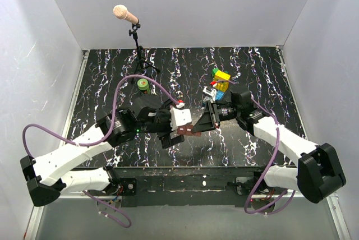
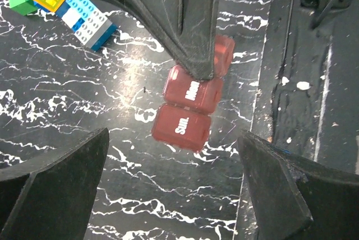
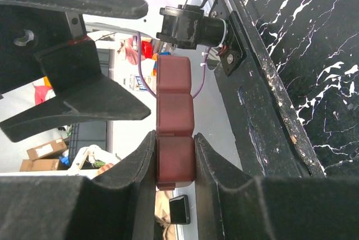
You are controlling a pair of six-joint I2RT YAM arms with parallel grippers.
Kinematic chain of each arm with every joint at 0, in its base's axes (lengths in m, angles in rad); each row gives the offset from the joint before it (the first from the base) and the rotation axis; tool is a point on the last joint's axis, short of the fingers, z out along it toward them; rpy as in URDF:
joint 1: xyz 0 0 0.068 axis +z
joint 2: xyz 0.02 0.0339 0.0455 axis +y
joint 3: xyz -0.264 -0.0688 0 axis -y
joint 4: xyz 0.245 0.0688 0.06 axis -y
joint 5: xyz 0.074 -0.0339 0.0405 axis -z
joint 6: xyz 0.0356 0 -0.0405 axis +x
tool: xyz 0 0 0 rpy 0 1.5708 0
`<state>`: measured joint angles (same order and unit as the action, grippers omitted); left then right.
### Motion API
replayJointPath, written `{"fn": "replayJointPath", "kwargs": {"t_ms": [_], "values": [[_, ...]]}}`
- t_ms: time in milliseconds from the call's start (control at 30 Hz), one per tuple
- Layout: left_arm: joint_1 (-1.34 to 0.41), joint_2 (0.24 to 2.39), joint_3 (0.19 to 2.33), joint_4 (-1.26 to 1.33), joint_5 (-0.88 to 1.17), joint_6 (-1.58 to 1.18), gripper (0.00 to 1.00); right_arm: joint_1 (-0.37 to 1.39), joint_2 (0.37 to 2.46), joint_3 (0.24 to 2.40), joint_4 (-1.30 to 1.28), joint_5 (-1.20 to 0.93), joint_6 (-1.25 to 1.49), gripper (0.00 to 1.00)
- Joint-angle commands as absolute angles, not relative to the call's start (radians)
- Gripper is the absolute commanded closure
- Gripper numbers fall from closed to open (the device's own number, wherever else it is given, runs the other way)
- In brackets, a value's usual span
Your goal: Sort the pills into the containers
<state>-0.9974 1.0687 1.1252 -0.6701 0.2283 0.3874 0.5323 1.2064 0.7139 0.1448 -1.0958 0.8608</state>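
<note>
Closest to the lens, right wrist view: the black fingers (image 3: 137, 164) of the right tool (image 3: 174, 142) are pressed in on the end cell of the dark red-brown plastic pill box (image 3: 175, 102), one finger on each side wall. We count three cells in a row. The other two stick out past the fingertips, free of them.

Left wrist view: the left tool (image 2: 174, 133) is spread wide, one finger at each lower corner of the frame, touching nothing. The pill box shows between them, lids facing this camera. We read "Sun." and "Mon." on two cells; the third is partly hidden behind a finger of the right tool. The box is over the black tabletop veined with white (image 2: 67, 83), close to its near edge. The box hangs clear of the surface.

Top view: both tools meet over the middle of the near half of the tabletop, with the pill box between them. The small green cylindrical bottle (image 1: 143, 85) stands upright at rear left, well apart from the box and just beside the feet of a black tripod stand (image 1: 143, 60) carrying a microphone with a pale pink foam head (image 1: 124, 13). A yellow-and-blue toy brick stack (image 1: 222, 81) sits rear right of centre.
</note>
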Motion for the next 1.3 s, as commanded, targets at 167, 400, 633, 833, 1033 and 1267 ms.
{"fn": "replayJointPath", "kwargs": {"t_ms": [167, 400, 633, 833, 1033, 1267], "values": [[-1.002, 1.092, 1.101, -0.644, 0.153, 0.502, 0.11, 0.531, 1.224, 0.769, 0.15, -1.131, 0.864, 0.99], [-1.002, 1.121, 1.106, -0.629, 0.198, 0.503, 0.27, 0.531, 1.227, 0.77, 0.156, -1.131, 0.87, 0.99], [-1.002, 1.147, 1.114, -0.624, 0.206, 0.496, 0.39, 0.531, 1.227, 0.765, 0.155, -1.131, 0.871, 0.99], [-1.002, 1.149, 1.129, -0.646, 0.198, 0.46, 0.44, 0.531, 1.232, 0.758, 0.153, -1.126, 0.867, 0.99], [-1.002, 1.134, 1.137, -0.653, 0.206, 0.446, 0.48, 0.531, 1.243, 0.75, 0.155, -1.124, 0.862, 0.99], [-1.002, 1.15, 1.158, -0.689, 0.229, 0.443, 0.63, 0.531, 1.253, 0.742, 0.155, -1.123, 0.857, 0.99]]}}
